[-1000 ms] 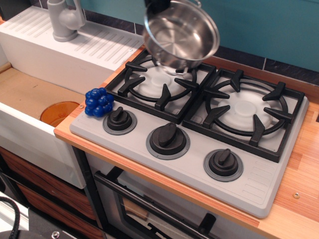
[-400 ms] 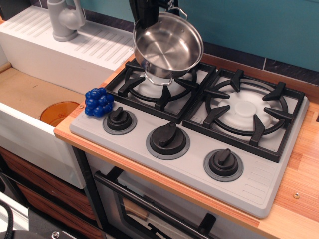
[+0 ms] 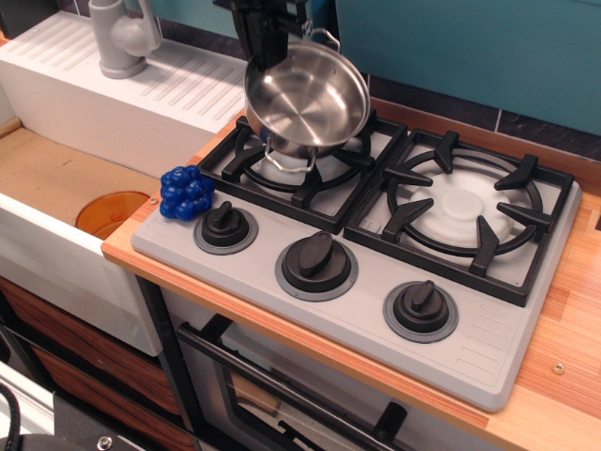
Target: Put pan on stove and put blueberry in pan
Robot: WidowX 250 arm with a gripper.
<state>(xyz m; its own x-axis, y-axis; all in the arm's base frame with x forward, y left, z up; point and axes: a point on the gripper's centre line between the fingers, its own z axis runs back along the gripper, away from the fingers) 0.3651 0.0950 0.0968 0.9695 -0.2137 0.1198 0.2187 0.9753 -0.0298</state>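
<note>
At the upper middle of the frame, the black gripper (image 3: 266, 38) pinches the far rim of the pan (image 3: 305, 94) and holds it tilted, its open side turned toward the camera and its bright inside bare. One loop handle shows at the top edge of the pan and another hangs at its lower edge, just over the grate. The pan sits above the left burner (image 3: 305, 160) of the stove (image 3: 376, 291); whether its lower edge touches the grate I cannot tell. One of the gripper's fingers shows plainly in front of the pan's rim, at its upper left.

The stove fills the middle of the frame, light grey, with two black grates over white discs. The right burner (image 3: 462, 209) is bare. Three black knobs run along the front edge: the left knob (image 3: 225, 226), the middle knob (image 3: 316, 262) and the right knob (image 3: 420, 306).

The blueberry (image 3: 186, 193) lies at the stove's left front corner, just beside the left knob and well apart from the pan. It rests where the stove meets the wooden desk (image 3: 554, 366).

To the left of the frame is a white sink (image 3: 56, 249) with an orange drain (image 3: 111, 211) in its floor, and a grey tap (image 3: 124, 38) stands at the upper left. Below the stove, an oven door (image 3: 282, 395) with a dark handle shows at the bottom of the frame.
</note>
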